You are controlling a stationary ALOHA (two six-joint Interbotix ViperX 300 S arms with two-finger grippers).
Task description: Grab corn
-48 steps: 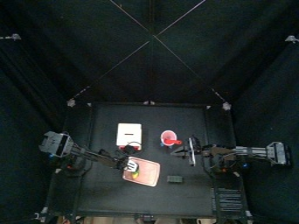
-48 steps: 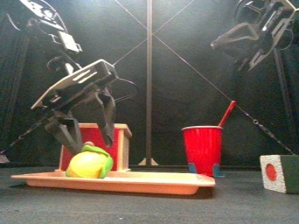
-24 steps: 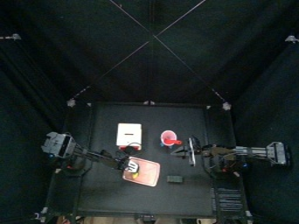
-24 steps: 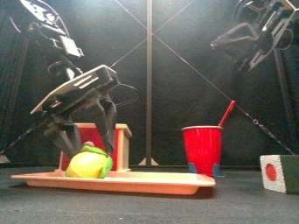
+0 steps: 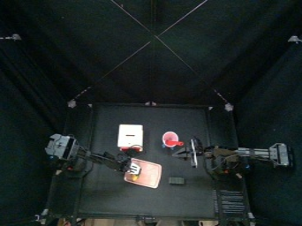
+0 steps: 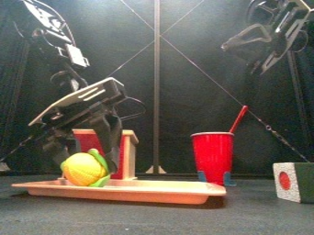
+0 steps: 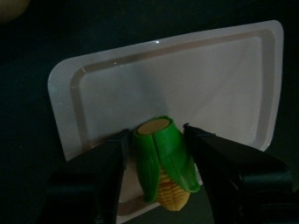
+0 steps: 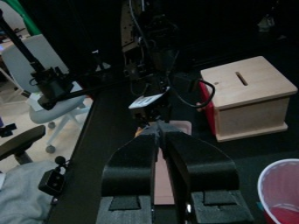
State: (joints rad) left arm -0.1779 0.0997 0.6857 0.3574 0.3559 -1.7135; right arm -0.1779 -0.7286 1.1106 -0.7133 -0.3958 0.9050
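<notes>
The corn [image 7: 165, 162] is a yellow cob with green husk lying on the salmon-pink tray [image 7: 176, 79]. My left gripper [image 7: 160, 138] is down over it, open, with one jaw on each side of the cob and close to it. From the front, the corn [image 6: 84, 169] sits at the left end of the tray [image 6: 147, 190] beneath the left gripper [image 6: 81, 151]. From above, the left gripper [image 5: 132, 167] is at the tray's [image 5: 147, 179] left end. My right gripper [image 8: 163, 143] is shut, empty, and hangs apart above the table near its right side [image 5: 189, 151].
A red cup [image 6: 212, 156] with a straw stands right of the tray. A white box [image 5: 130, 134] with a slot sits behind the tray. A small cube [image 6: 292, 182] lies at the front right. A small dark block [image 5: 177, 180] is right of the tray.
The left gripper has come lower around the corn. The corn has shifted a little to the left on the tray. The right arm has stayed still.
</notes>
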